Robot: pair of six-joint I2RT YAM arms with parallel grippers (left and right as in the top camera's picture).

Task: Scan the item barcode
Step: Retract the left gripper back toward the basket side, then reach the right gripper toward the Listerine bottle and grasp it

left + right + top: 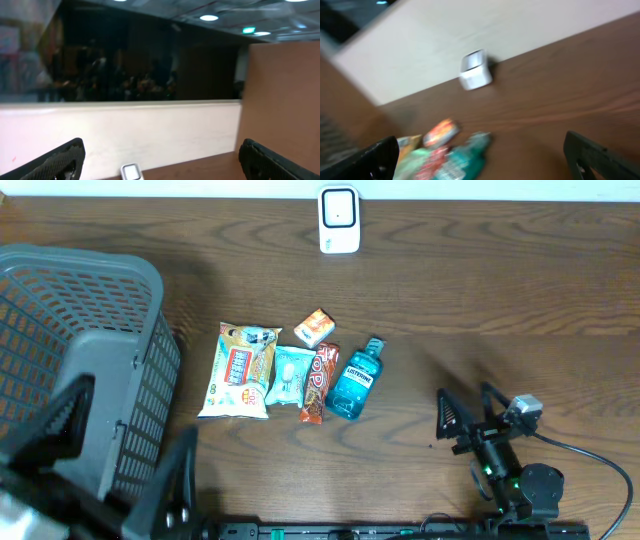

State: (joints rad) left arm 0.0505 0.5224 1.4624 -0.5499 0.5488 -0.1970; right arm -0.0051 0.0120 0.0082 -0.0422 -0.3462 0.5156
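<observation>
Plainly, only the overhead view takes in the whole brown wooden table (pixel 500 300): a grey plastic mesh basket (pixel 60 290) at the left, a white box-shaped barcode scanner (pixel 339 220) at the far edge, and the goods lying in a cluster mid-table, well apart from it. There a blue-green mouthwash bottle (pixel 355 378) reads LISTERINE. Just beside it lie a red-brown snack bar wrapper (pixel 316 383), a pale blue packet (pixel 292 375) and a cream snack bag (pixel 240 370), with a small orange box (pixel 315 327) behind them; their print is too small to read. The left wrist view shows only the scanner's top below a cream wall panel (pixel 150 130) and dark glass, and the left gripper (pixel 161 150) spread wide, empty. The blurred right wrist view catches scanner and goods, the right gripper (pixel 480 147) likewise spread, holding nothing
</observation>
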